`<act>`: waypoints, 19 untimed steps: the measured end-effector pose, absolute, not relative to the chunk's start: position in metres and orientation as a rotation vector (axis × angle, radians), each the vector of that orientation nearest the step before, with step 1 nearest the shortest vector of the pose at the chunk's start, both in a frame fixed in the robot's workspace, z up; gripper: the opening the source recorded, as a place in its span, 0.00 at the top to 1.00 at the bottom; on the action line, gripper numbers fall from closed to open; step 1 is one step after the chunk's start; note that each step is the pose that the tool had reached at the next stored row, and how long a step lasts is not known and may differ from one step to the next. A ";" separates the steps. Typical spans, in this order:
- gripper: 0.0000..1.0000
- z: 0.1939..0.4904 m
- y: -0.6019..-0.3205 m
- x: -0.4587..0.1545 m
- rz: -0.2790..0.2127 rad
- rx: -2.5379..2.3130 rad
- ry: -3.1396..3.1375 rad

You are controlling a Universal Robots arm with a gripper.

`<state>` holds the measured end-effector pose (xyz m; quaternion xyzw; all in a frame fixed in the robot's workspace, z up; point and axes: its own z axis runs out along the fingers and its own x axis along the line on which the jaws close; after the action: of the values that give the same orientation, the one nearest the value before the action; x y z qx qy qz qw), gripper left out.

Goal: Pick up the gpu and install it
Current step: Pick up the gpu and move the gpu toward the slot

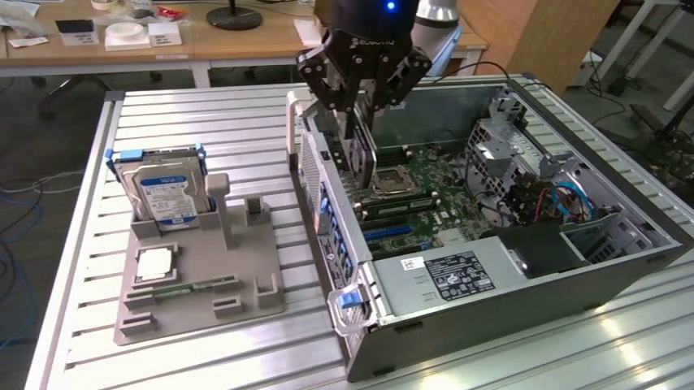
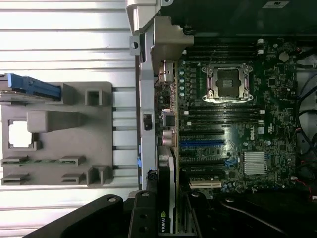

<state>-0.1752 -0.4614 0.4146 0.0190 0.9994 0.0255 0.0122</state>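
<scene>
My gripper (image 1: 359,107) hangs over the open computer case (image 1: 607,268), shut on the gpu (image 1: 362,150). The gpu is a thin dark card held on edge, its lower edge hovering above the motherboard (image 1: 434,195) near the case's rear wall. In the wrist view the gpu (image 2: 166,183) shows edge-on, with a green logo close to my gripper (image 2: 164,220). It lies crosswise to the expansion slots, near their rear ends. I cannot tell whether the card touches a slot.
A grey parts holder (image 1: 249,276) lies on the slatted table at the exterior view's left. It carries an upright hard drive (image 1: 162,195), a processor (image 1: 152,262) and a memory stick (image 1: 187,286). Inside the case are the processor socket (image 1: 391,183), the power supply (image 1: 456,272) and drive cages (image 1: 499,154).
</scene>
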 end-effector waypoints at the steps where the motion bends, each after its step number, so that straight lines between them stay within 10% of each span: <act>1: 0.73 0.415 -0.461 -0.173 0.079 0.059 3.116; 19: 0.73 0.415 -0.461 -0.153 0.080 0.059 3.116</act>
<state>-0.1525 -0.4611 0.4146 0.0190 0.9994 0.0255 0.0122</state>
